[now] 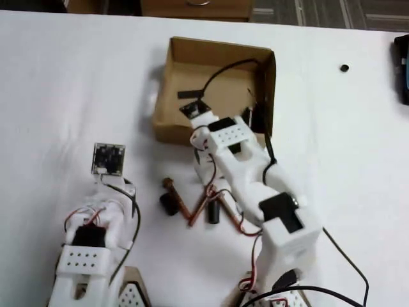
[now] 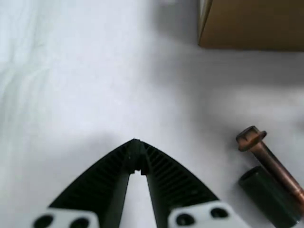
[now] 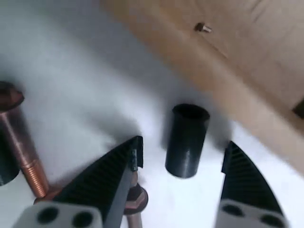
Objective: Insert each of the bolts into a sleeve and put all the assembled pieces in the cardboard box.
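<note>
Wide right jaws framing one sleeve (image 3: pixel 186 140), left jaws closed, three bolts (image 3: pixel 21 147) (image 3: pixel 137 203), three sleeves (image 1: pixel 169 203) (image 1: pixel 213 212), one box (image 1: pixel 220 46)

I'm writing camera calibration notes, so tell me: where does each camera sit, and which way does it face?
High view: fixed above the table, looking down on the cardboard box, left arm and right arm.
Left wrist view: on the left arm, facing past its shut left gripper to a bolt beside a sleeve.
Right wrist view: on the right arm, facing past its open right gripper to another sleeve.
Shared: all three show the box.
</note>
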You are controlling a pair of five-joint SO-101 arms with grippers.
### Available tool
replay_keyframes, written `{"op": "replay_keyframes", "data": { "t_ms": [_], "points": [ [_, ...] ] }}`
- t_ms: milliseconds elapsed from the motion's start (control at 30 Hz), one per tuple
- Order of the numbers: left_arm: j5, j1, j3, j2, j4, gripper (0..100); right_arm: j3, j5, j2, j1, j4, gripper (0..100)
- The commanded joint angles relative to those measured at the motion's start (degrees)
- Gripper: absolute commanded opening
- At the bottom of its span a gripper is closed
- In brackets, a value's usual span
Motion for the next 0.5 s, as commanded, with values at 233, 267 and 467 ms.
{"op": "replay_keyframes", "data": {
  "t_ms": [233,267,467],
  "points": [
    [0.2,-0.3,-0.1,-0.6,-1.0,2,-5.8,0.4,5.2,0.4,0.0,3.3],
    [0.2,-0.3,-0.1,-0.6,-1.0,2,-5.7,0.4,5.4,0.4,0.0,3.9],
    [0.2,-0.3,-0.1,-0.6,-1.0,2,-5.7,0.4,5.5,0.4,0.0,1.9]
  ]
}}
